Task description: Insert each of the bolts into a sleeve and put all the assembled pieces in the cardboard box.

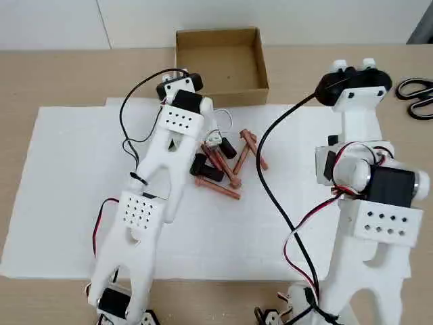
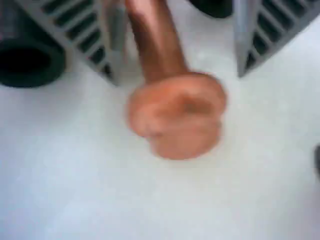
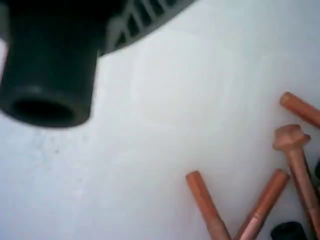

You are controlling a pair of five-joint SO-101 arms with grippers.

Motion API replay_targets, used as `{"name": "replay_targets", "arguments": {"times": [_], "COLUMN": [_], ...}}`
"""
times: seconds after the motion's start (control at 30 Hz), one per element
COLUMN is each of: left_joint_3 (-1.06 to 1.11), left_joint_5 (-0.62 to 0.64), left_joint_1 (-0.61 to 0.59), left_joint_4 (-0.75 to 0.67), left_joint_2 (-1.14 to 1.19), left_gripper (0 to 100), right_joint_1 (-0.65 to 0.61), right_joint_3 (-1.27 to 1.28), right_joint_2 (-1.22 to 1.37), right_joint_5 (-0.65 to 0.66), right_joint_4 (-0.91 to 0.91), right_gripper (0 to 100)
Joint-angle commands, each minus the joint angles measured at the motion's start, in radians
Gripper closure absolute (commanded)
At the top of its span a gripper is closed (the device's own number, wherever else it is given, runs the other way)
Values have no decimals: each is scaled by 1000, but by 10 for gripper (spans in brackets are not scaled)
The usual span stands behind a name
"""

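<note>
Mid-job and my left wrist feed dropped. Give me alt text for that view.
A copper-coloured bolt, head toward the camera, has its shaft between the left gripper's open grey fingers, over white foam. A black sleeve lies beside one finger.

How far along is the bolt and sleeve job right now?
Nothing looks finished: the cardboard box shows just its bare floor. In hand: the left gripper is open around one bolt, and the right gripper holds a black sleeve. To do: join them, then pair the loose bolts and sleeves on the foam and box everything.
</note>
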Motion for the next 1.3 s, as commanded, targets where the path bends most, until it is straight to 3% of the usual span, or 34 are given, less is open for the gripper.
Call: {"name": "replay_targets", "arguments": {"times": [0.0, 0.2, 0.53, 0.9, 1.27], "left_joint_3": [-1, -15, -223, -384, -386], "left_joint_5": [5, 5, -3, -146, -238], "left_joint_1": [-9, 12, 40, 35, -6], "left_joint_4": [-9, -8, -2, 28, 28], "left_joint_2": [2, 0, 0, -32, -196], "left_gripper": [997, 994, 994, 994, 994], "right_joint_1": [5, 4, 4, 4, 4], "right_joint_3": [-9, -9, -8, -8, -8], "right_joint_2": [-27, -27, -27, -27, -27], "right_joint_5": [0, 0, 0, 0, 0], "right_joint_4": [-22, -22, -21, -21, -21], "right_gripper": [995, 995, 995, 995, 995]}}
